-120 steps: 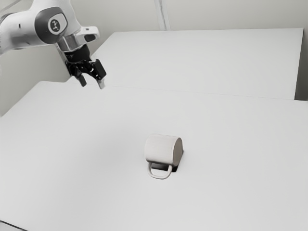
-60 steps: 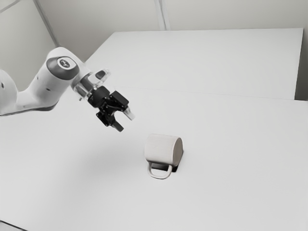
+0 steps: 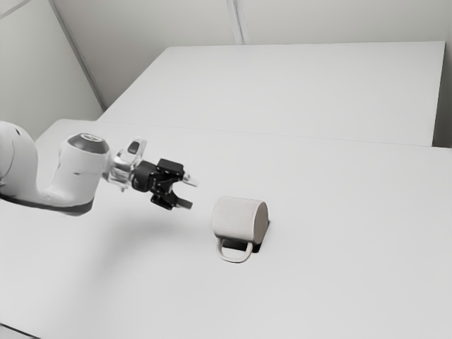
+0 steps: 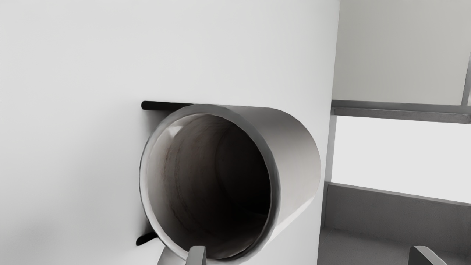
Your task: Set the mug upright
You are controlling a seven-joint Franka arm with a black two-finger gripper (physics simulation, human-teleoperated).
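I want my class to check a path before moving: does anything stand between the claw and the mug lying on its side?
Nothing visible does. The open claw hangs above the table a little short of the mug, whose mouth faces it, and no object shows in the gap.
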